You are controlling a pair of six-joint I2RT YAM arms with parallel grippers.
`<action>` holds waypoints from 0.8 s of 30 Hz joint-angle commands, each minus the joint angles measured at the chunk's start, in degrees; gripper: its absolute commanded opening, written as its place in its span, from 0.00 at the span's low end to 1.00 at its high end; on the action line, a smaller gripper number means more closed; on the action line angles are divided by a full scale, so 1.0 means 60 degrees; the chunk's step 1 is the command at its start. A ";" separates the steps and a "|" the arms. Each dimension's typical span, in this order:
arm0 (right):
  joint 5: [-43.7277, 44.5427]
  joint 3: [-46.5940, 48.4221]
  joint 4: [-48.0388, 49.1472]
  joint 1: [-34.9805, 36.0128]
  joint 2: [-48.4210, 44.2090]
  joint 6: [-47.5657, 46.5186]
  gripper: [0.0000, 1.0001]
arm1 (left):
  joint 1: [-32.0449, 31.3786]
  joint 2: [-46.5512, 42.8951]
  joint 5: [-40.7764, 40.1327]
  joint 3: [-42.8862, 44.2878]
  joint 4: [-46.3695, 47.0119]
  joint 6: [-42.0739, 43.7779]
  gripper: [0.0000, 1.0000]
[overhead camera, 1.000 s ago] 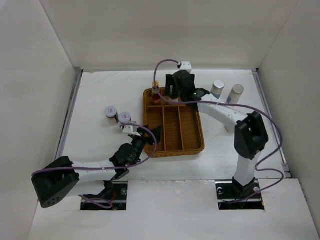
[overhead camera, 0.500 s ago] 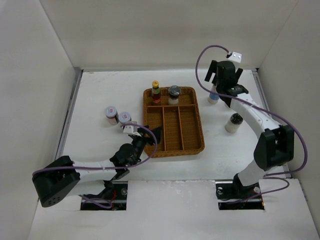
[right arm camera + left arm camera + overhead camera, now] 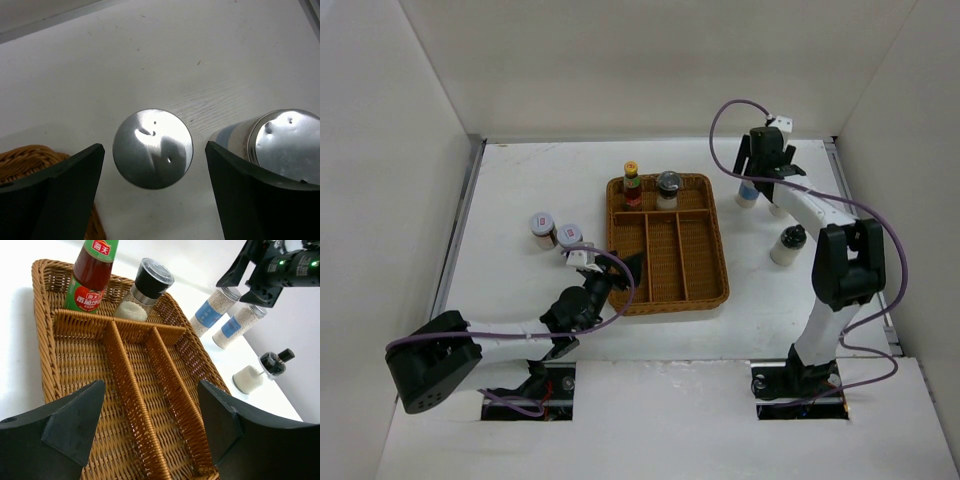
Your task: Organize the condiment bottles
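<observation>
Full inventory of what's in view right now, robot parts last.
brown wicker divided tray: 1, brown, table centre
yellow-capped dark sauce bottle: 1, red-green label, tray's far compartment
dark-lidded clear jar: 1, same compartment, beside the sauce bottle
white-lidded dark jars: 2, on table left of tray
white blue-labelled shakers: 2, metal lids, on table right of tray
black-capped pale bottle: 1, on table, nearer than the shakers
left claw: open, empty, at tray's near end
right claw: open, above one shaker

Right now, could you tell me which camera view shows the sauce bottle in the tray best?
Left wrist: the sauce bottle is close and large, label clear, though its cap is cropped. Top external shows it whole but small, yellow cap visible, in the wicker tray's far left corner. Right wrist does not show it.
</observation>
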 commanded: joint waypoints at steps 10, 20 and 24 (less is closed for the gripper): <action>0.0167 -0.0072 0.2012 0.0387 -0.1470 -0.0294 0.46 | 0.0173 0.0176 0.0085 0.0141 0.0591 -0.0126 0.74; -0.0198 0.0015 0.2189 0.2365 -0.1885 -0.0603 0.47 | 0.0188 0.0176 0.0085 0.0127 0.0605 -0.0185 0.74; -0.0389 0.0322 0.2277 0.2805 -0.1314 -0.0573 0.47 | 0.0202 0.0192 0.0085 0.0142 0.0605 -0.0200 0.74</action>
